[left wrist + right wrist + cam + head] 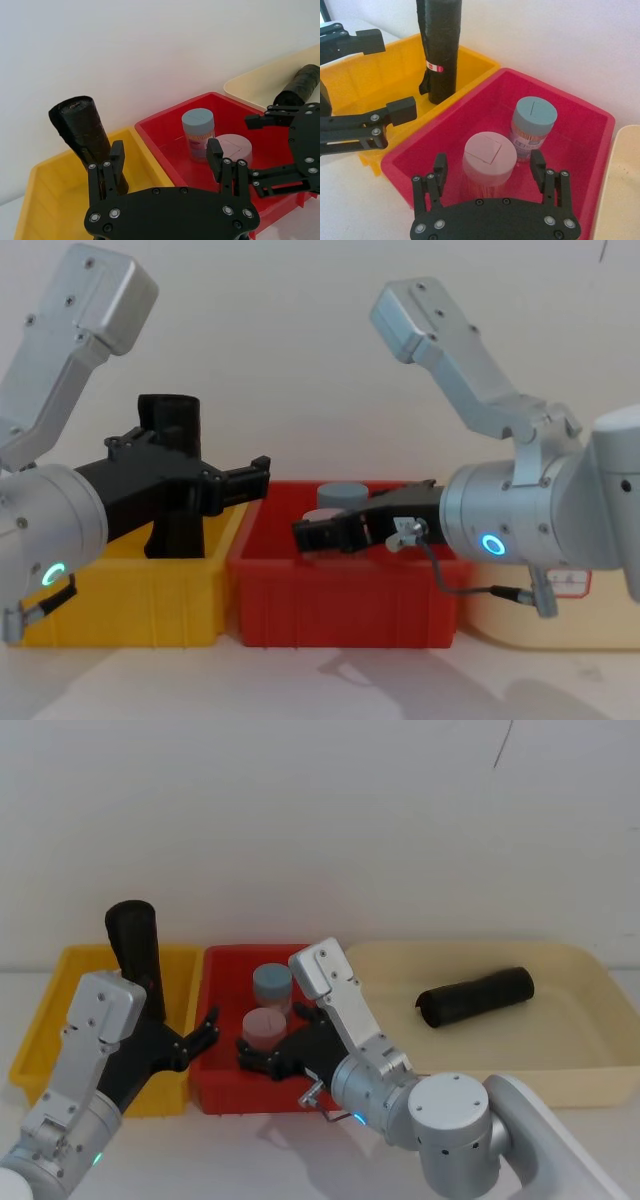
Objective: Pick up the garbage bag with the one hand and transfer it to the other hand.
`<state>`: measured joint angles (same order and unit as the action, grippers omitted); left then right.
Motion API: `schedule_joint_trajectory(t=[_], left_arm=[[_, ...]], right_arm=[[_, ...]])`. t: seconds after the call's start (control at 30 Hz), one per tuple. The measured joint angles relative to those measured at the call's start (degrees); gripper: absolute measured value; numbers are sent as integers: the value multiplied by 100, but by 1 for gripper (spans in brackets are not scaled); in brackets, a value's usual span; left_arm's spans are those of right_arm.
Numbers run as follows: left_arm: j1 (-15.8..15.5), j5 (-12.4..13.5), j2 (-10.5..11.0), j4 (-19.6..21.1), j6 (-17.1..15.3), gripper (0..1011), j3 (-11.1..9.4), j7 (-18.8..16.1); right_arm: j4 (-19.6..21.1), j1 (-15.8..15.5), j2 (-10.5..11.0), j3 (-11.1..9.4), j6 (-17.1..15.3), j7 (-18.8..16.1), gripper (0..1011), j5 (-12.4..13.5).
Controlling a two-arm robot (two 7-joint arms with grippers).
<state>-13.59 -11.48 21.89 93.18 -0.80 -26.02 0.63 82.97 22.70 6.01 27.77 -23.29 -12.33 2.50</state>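
We see the left gripper [200,1040] spread open over the yellow bin's [40,1030] right wall. The garbage bag [135,955] stands upright at its 10 o'clock, outside the jaws. The right gripper [272,1038], also open, straddles a pink-lidded jar [265,1023] in the red bin [215,1095]. A gap separates the grippers.

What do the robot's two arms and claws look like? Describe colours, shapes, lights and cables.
Both arms are fat silver-grey cylinders with boxy upper links. The left claw is black and angular, its wrist ring green; the right claw is black too, its ring blue, with a thin cable.
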Motion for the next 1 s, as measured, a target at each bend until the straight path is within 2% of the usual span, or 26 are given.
schedule_joint_trajectory(t=[0.63, 0.77, 0.9, 0.97, 1.0], left_arm=[[0, 0, 0, 0, 0, 1001, 0, 0], [0, 0, 0, 0, 0, 1001, 0, 0], [0, 0, 0, 0, 0, 1001, 0, 0], [0, 0, 0, 0, 0, 1001, 0, 0], [0, 0, 0, 0, 0, 1001, 0, 0]], right_arm=[[-535, 218, -313, -46, 111, 90, 995, -101], [-632, 250, -373, -55, 135, 142, 918, -133], [-721, 282, -438, -77, 140, 202, 792, -165], [-746, 291, -458, -84, 141, 226, 792, -176], [-757, 295, -467, -89, 140, 231, 738, -178]])
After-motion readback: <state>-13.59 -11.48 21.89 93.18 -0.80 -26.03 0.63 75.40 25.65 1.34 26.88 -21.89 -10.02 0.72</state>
